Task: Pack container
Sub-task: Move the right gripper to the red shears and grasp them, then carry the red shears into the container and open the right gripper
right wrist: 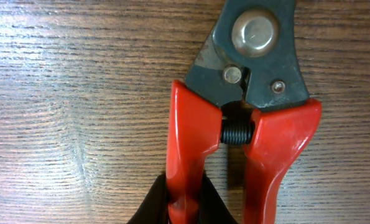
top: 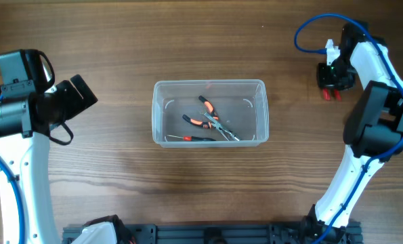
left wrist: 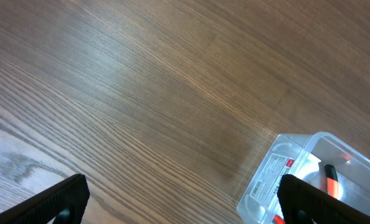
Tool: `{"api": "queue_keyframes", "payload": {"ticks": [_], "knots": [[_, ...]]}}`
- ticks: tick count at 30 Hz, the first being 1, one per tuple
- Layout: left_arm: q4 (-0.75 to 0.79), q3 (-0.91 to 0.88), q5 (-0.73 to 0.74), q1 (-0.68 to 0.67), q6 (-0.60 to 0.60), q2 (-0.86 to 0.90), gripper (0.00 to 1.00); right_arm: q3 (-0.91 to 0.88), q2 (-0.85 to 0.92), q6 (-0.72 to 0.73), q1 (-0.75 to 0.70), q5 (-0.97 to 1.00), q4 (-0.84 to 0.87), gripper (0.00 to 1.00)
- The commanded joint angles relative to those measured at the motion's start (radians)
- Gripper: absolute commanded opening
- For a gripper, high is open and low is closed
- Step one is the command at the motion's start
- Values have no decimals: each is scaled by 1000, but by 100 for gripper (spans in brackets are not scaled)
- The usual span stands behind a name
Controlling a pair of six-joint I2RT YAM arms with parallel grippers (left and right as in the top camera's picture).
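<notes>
Right gripper (right wrist: 185,208), far right, pinches only one handle of the red cutters (right wrist: 268,143); you risk them pivoting loose short of the container (top: 208,83).

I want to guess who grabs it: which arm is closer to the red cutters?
Right. Its fingers pinch one handle of the red cutters. The left arm's fingers hang open far off, beyond the tub.

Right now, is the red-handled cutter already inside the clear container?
No, the red-handled cutter lies on the wooden table, far to the right of the container.
</notes>
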Motion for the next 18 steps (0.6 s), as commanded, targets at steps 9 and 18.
{"api": "queue_keyframes", "payload": {"ticks": [9,18], "knots": [[-5,14,15,4,-16,6,100,49,-275,-93,139,-11,-137,4],[-8,14,16,4,-16,6,100,39,-558,-413,673,-13,-244,6]]}}
